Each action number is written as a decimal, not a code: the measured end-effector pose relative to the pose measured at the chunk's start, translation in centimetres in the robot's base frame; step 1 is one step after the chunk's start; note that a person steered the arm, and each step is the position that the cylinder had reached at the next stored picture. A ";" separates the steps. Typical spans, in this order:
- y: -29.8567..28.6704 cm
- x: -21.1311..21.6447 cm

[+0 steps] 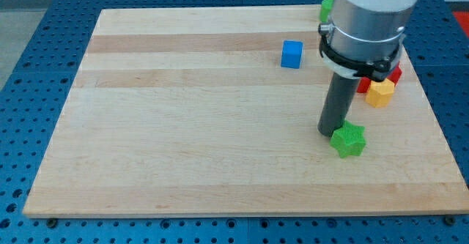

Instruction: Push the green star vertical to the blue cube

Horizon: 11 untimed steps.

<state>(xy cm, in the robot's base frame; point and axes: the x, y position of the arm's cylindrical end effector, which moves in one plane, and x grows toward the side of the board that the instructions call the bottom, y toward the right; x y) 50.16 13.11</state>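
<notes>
Green star (348, 140) touching my tip (327, 132) at its lower right, no claw fitted, blue cube (292, 54) well above-left.

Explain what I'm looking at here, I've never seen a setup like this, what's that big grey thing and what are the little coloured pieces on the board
The big grey cylinder is the end of a robot arm. It has no hand and holds nothing: it ends in a dark rod whose lower end, my tip, slides over the wooden board to push blocks. There is only one picture, from a camera looking down at the board at an angle.

On the board lie small blocks. The green star sits right beside my tip, on its right and slightly lower in the view. The blue cube is farther up, left of the arm. At the view's right are a yellow block and a red block, and near the top edge a green block, the red and green ones partly hidden by the arm.
</notes>
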 end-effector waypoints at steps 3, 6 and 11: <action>1.1 -1.2; 5.8 0.3; -1.5 6.2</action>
